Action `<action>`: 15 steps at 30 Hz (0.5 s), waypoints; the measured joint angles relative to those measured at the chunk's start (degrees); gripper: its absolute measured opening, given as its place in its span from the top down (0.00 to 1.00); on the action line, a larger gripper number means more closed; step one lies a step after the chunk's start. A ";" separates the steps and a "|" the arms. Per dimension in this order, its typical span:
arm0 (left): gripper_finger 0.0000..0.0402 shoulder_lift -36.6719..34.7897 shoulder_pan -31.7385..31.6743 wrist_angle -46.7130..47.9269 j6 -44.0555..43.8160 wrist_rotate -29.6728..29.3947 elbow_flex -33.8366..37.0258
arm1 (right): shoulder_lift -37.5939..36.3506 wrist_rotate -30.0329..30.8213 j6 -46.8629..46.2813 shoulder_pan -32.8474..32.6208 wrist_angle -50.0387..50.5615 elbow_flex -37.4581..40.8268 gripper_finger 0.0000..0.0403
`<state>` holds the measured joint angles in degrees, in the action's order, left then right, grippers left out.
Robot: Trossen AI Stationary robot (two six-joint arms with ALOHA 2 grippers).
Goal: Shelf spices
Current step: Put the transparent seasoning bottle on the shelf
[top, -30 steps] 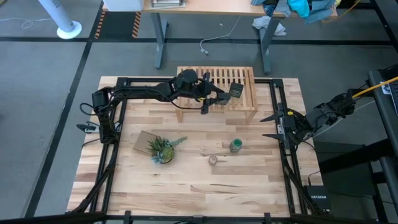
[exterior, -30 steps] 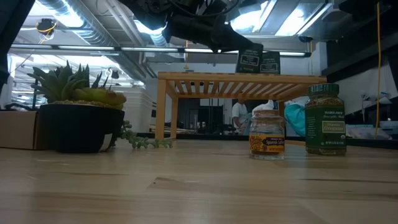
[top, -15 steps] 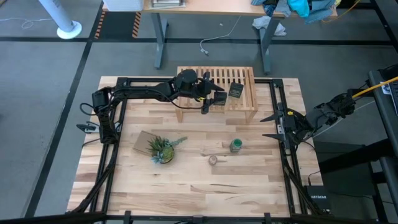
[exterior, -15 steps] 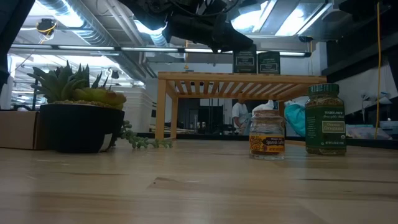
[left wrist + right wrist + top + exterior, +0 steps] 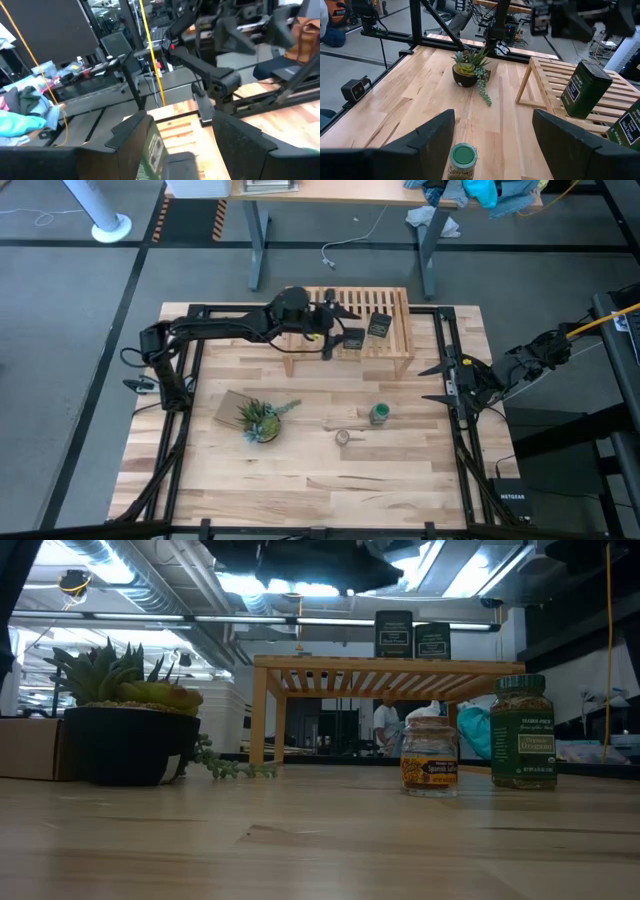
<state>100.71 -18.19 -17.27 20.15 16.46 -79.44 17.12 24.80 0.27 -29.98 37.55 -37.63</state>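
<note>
Backing off now: left arm has pulled away from the shelf (image 5: 348, 330) slats, and the tin it was setting down a second ago is standing free.

- counter (image 5: 300, 480): green-capped jar (image 5: 379, 414) and small pale jar (image 5: 343, 437) sit on the near half, close together, right of the plant (image 5: 260, 420). Neither has moved over the last second.
- shelf: both dark tins up top, upright in the low view. Second tin (image 5: 352, 339) sits just beside the first tin (image 5: 378, 326), small gap between them. A second ago the second was tilted under the gripper; now it's level on the slats.
- left gripper (image 5: 329, 332): fingers spread, nothing between them, hanging just beside the second tin on its plant side and lifted clear of the shelf top.
- right gripper (image 5: 432, 380): parked at the counter's right edge, jaws wide, holding nothing, green-capped jar in front of it.

Read: two of four placed. Both jars are left to shelve; shelf has plenty of free slats left of the tins.
</note>
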 joint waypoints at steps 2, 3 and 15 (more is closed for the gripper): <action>0.45 -1.94 0.85 2.95 0.70 -0.35 0.00 | -0.02 0.02 0.00 0.00 -0.01 0.00 0.32; 0.45 -2.99 1.47 5.26 1.51 -1.01 0.00 | 0.00 0.02 0.00 0.01 0.01 0.00 0.32; 0.45 -8.20 17.35 33.75 -1.99 -23.25 -0.02 | -0.02 0.02 0.00 0.01 -0.04 -0.02 0.32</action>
<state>92.52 -0.84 16.48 18.16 -6.79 -79.46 17.10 24.82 0.27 -29.98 37.52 -37.65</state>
